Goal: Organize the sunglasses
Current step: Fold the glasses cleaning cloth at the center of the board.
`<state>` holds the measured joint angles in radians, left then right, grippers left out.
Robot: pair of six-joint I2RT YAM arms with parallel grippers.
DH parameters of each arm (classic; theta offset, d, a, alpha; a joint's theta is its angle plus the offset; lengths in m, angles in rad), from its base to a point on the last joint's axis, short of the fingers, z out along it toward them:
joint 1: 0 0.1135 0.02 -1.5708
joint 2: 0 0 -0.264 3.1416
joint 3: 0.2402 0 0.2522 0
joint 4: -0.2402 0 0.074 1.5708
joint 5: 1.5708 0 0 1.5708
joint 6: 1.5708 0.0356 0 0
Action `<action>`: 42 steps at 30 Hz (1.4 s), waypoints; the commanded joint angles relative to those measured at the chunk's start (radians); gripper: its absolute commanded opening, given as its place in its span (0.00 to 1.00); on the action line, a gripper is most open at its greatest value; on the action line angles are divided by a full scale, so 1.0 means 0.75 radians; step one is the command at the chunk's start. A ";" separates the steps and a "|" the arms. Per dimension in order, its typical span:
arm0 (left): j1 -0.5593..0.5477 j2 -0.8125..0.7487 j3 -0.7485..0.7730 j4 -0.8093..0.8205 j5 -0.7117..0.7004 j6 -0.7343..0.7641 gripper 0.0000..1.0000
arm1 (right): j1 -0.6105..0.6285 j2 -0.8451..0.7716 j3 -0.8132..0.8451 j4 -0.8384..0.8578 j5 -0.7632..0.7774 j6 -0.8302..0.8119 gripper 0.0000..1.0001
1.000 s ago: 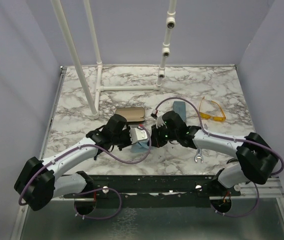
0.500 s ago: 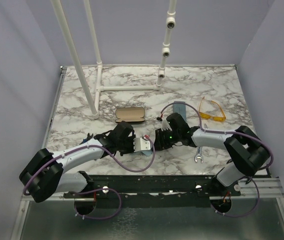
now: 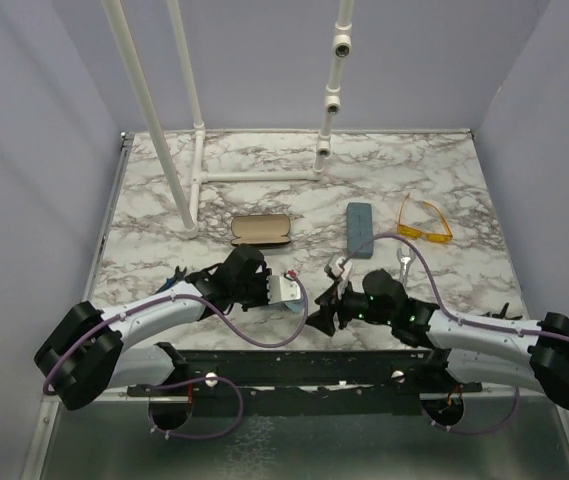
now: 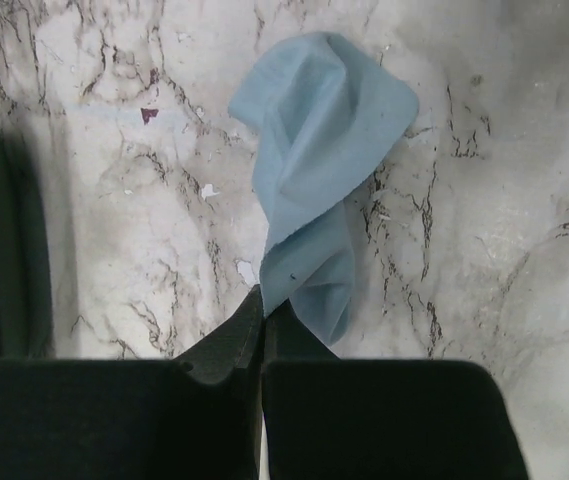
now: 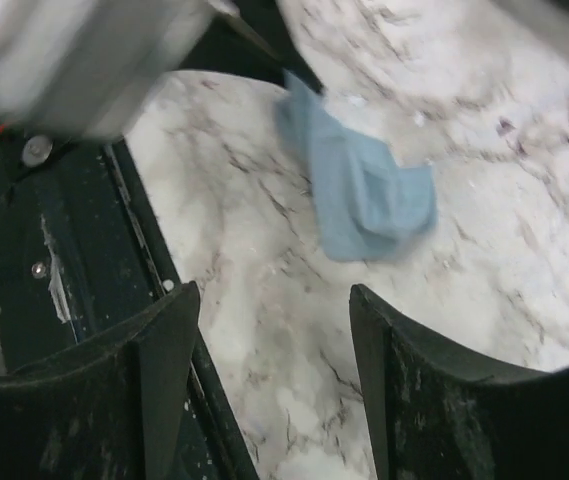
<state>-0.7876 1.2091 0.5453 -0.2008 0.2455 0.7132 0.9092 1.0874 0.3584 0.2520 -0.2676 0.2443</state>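
Two arms reach inward over the near part of the marble table [image 3: 434, 170], their tools close together just beyond the black rail [image 5: 84, 250] at the table's near edge.

The left gripper [image 4: 263, 312] has its jaws pressed together on one corner of a light blue cloth [image 4: 314, 150]. The rest of the cloth lies crumpled and folded on the marble just ahead of the fingertips.

The right gripper [image 5: 272, 300] sits just to the right of it, low over the table. Its two dark fingers [image 5: 164, 380] stand well apart with only bare marble between them. From its wrist view the cloth lies just beyond the fingers and they do not touch it.

The yellow-orange sunglasses [image 3: 425, 224] lie on the far right part of the table, well apart from both tools, with their arms unfolded. Just to their left lies a blue-grey case [image 3: 360, 229], closed, its long side running near to far. Further left, near the middle of the table, an oval case [image 3: 260, 230] lies open showing a tan lining. Nothing can be seen inside it from above.

A white pipe frame [image 3: 196, 150] stands on the far left of the table.
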 commanded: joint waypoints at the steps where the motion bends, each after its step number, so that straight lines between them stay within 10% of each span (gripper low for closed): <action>1: -0.005 -0.045 0.028 0.042 0.070 -0.085 0.00 | 0.190 -0.040 -0.283 0.748 0.262 -0.322 0.66; 20: -0.027 -0.031 0.180 -0.092 0.173 -0.398 0.00 | 0.292 0.780 -0.349 1.711 0.548 -0.632 0.55; 42: -0.028 -0.055 0.160 -0.085 0.186 -0.382 0.00 | 0.291 1.072 -0.254 1.981 0.710 -0.761 0.45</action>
<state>-0.8009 1.1908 0.6544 -0.2642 0.3550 0.4301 1.1202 1.8755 0.1627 1.5097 0.2371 -0.3058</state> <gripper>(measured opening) 0.003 0.443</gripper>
